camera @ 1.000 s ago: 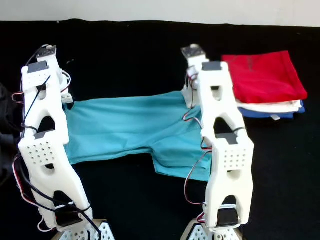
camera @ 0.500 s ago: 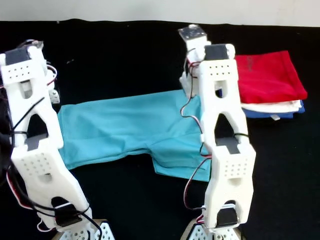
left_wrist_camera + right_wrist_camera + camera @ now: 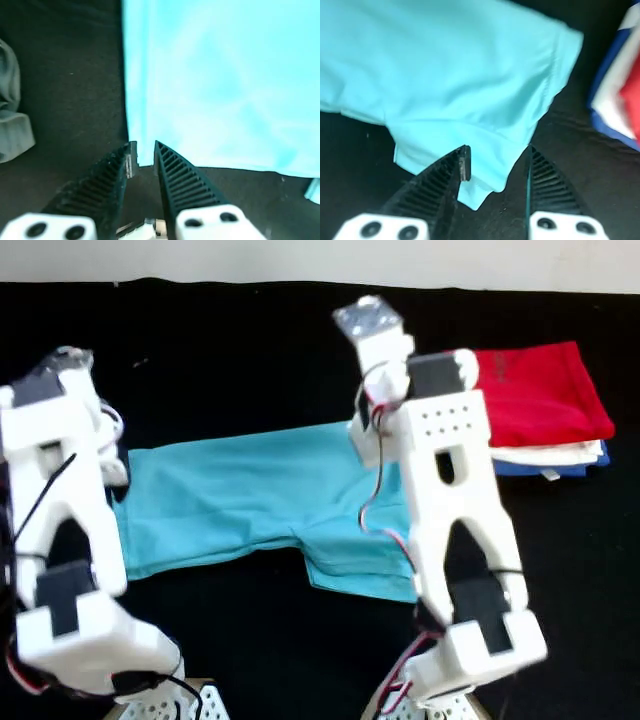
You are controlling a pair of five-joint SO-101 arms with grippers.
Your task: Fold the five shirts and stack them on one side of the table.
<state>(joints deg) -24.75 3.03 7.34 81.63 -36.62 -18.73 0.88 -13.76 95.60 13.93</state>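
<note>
A teal shirt (image 3: 250, 495) lies spread flat across the middle of the black table, with one sleeve (image 3: 365, 565) pointing to the front. In the left wrist view my left gripper (image 3: 143, 150) hovers just over the shirt's (image 3: 220, 85) left corner, its jaws narrowly apart with nothing between them. Over the shirt's sleeve (image 3: 485, 125) my right gripper (image 3: 497, 160) hangs open and holds nothing. A folded stack sits at the back right, with a red shirt (image 3: 535, 390) on top, then a white one (image 3: 545, 453) and a blue one (image 3: 520, 468).
A grey cloth (image 3: 10, 117) lies on the table beyond the teal shirt's left edge. The stack's blue and red edge (image 3: 620, 95) lies close beside the sleeve in the right wrist view. The table's black cover (image 3: 250, 340) runs to the back.
Both arms have lifted and drawn back from the shirt's far edge. The shirt's left edge has slid a little to the left and lies flatter.
</note>
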